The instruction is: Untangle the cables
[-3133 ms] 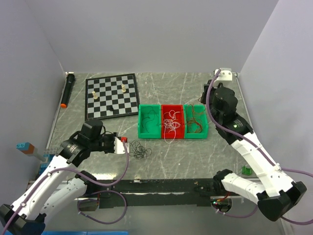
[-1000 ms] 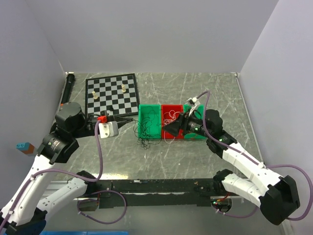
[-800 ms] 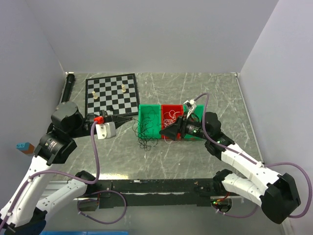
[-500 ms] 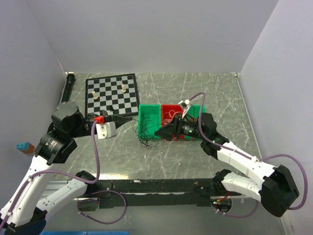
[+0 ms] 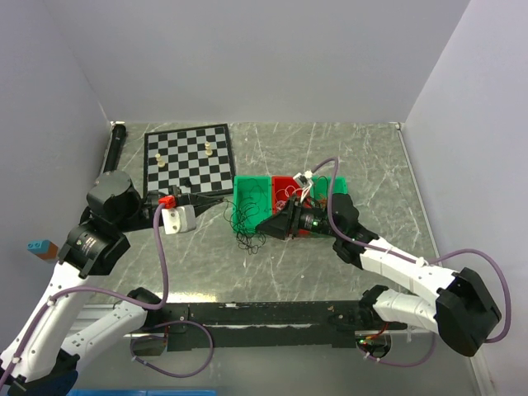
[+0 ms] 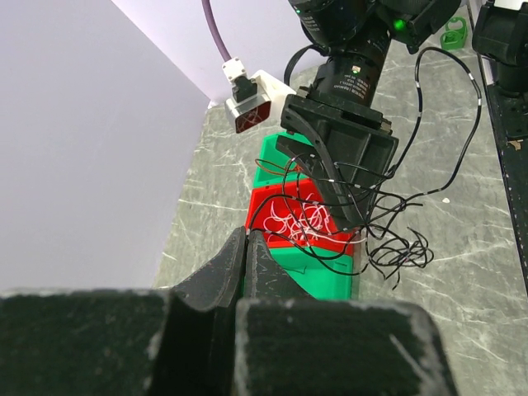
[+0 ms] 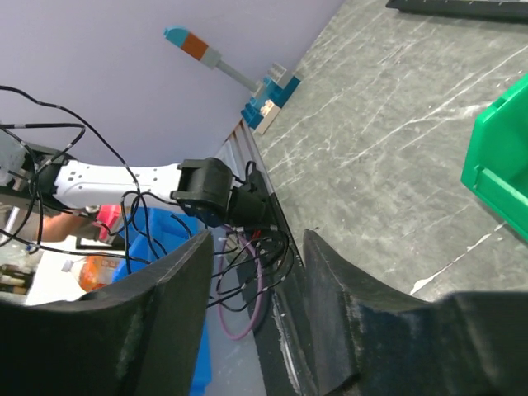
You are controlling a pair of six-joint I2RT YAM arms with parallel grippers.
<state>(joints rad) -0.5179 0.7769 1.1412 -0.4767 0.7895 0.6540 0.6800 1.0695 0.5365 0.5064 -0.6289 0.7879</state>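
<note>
Surface: grey marbled table (image 5: 371,157) enclosed by plain pale walls, with a chessboard (image 5: 188,161) at the upper left of the top view.
Cables (image 5: 246,231): a thin dark tangle hangs at the near left corner of the left green bin (image 5: 252,178), at the centre of the top view, strung between the two grippers. White loops lie in the red bin (image 5: 285,180) just beside it.
Left gripper (image 6: 246,239): fingers are pressed together. A dark strand runs out from their tips toward the tangle, so the grip is judged to be clamped on that strand.
Right gripper (image 5: 262,225): jaws stand apart, with the tips set in the tangle from the right side of the frame. In the right wrist view, dark strands cross the gap between the fingers and no pinch is visible.
Step in hand: judged to be taking a second grip. One arm anchors the tangle while the other reaches in for a loop.
Next move: close the right jaws on a single strand, not a bundle. Then draw the grippers apart slowly and keep the loops off the bin rim.
Writing: none legible. Neither bin nor the chessboard shows a readable brand. A bottle (image 7: 87,268) at the lower left of the right wrist view carries a label too blurred to read.
</note>
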